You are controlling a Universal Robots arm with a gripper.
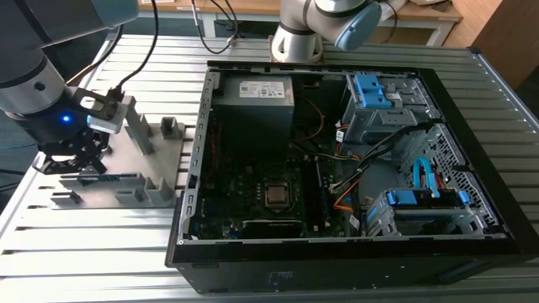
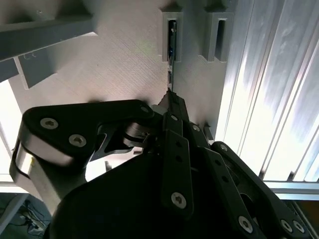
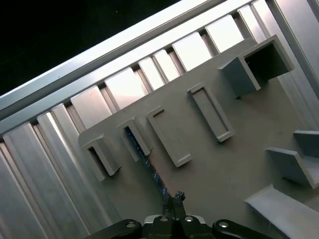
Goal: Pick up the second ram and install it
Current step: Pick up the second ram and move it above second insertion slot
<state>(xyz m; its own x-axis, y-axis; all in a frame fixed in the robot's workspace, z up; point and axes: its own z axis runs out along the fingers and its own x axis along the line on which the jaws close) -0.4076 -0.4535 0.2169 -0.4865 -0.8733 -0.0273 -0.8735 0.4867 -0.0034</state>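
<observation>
Gripper (image 1: 82,165) stands over the grey holder plate (image 1: 160,161) at the exterior view's left, wrist pointing straight down, arm body upright above it. The second ram (image 3: 147,167) stands on edge in the plate, one end seated in a slotted post (image 2: 172,30). Its long axis runs from that post directly to the fingertips, and in the exterior view it lies roughly across the view. In both wrist views the jaws are drawn together at the stick's near end, with the thin edge running up to them. Judged as a grip not yet taken, the stick not yet lifted clear of its post. The open computer case (image 1: 202,126) lies well apart, toward the exterior view's right
</observation>
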